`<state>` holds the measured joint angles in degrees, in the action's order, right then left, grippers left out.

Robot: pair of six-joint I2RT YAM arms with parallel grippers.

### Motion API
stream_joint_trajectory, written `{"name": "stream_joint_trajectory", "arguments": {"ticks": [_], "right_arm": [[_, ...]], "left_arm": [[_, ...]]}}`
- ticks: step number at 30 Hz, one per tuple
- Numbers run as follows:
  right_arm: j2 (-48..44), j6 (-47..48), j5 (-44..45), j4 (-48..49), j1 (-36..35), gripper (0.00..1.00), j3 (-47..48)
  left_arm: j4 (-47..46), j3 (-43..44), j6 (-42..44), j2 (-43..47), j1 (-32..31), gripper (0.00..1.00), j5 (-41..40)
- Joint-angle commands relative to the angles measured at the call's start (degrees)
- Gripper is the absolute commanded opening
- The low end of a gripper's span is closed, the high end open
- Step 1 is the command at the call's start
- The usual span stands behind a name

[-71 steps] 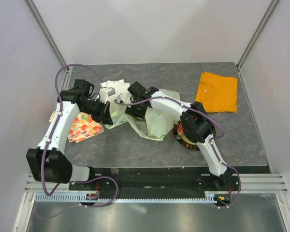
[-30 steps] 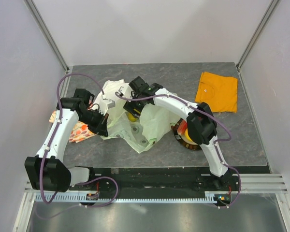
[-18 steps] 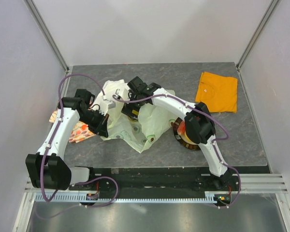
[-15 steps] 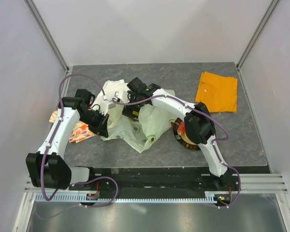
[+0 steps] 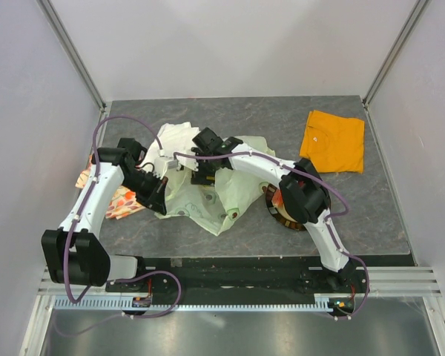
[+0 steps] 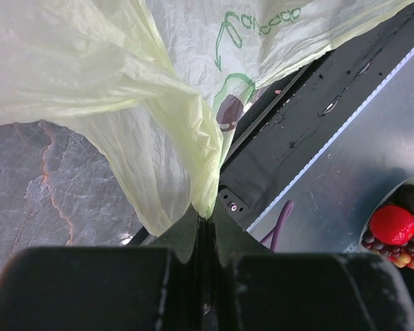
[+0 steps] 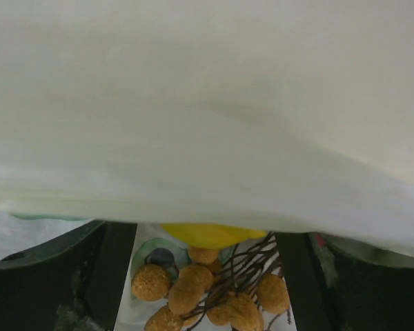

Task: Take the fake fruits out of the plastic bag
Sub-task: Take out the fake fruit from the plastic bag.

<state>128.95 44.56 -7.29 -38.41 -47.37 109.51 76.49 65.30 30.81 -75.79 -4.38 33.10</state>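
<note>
Partly done, I judged: a red fruit point(image 6: 392, 224) sat in the near-right basket point(image 5: 276, 213) — peanut bunch point(image 7: 207, 295) and yellow fruit point(image 7: 205, 234) lay inside the plastic bag point(image 5: 208, 202) at centre-left, left gripper point(image 6: 203, 222) pinching its film, right gripper point(image 5: 205, 171) spread open over them.

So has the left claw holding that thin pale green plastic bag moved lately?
Yes. The left gripper, shut on the plastic bag, has drawn back toward the near edge of the table.
</note>
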Motion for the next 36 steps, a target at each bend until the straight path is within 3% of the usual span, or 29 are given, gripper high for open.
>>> {"name": "stream_joint_trajectory", "arguments": {"ticks": [1, 5, 8, 12, 20, 27, 32, 36], "right_arm": [[-2.5, 10.5, -0.8, 1.5, -3.1, 0.87, -5.5], [-1.9, 10.7, -1.0, 1.5, -3.3, 0.77, -6.0], [-2.6, 9.7, -0.1, 2.0, -3.3, 0.53, -5.5], [-7.5, 8.4, -1.1, 2.8, -3.1, 0.36, -6.5], [-21.2, 1.1, -6.2, -4.6, -1.5, 0.29, -5.1], [-29.2, -1.0, -4.1, -13.6, 0.7, 0.27, -7.0], [-36.2, 0.1, 1.2, -16.2, 7.5, 0.26, -14.8], [-40.9, 1.4, 1.9, -21.3, 17.3, 0.25, -18.1]], "left_arm": [[-5.0, 3.0, 0.6, -0.4, -0.3, 0.02, 4.3], [-5.3, 4.1, 0.3, -1.0, -0.3, 0.02, 4.5], [-5.6, 4.3, 0.1, -0.8, -0.3, 0.02, 4.6], [-6.3, 4.1, -0.2, -0.7, -0.3, 0.02, 5.0], [-8.8, 5.4, -1.0, -2.5, -0.3, 0.02, 4.3], [-11.2, 8.2, -4.1, -4.6, -0.3, 0.02, 2.5], [-12.9, 9.7, -6.0, -6.9, -0.3, 0.01, 3.8], [-13.4, 10.4, -6.9, -7.9, -0.3, 0.02, 5.0]]}}
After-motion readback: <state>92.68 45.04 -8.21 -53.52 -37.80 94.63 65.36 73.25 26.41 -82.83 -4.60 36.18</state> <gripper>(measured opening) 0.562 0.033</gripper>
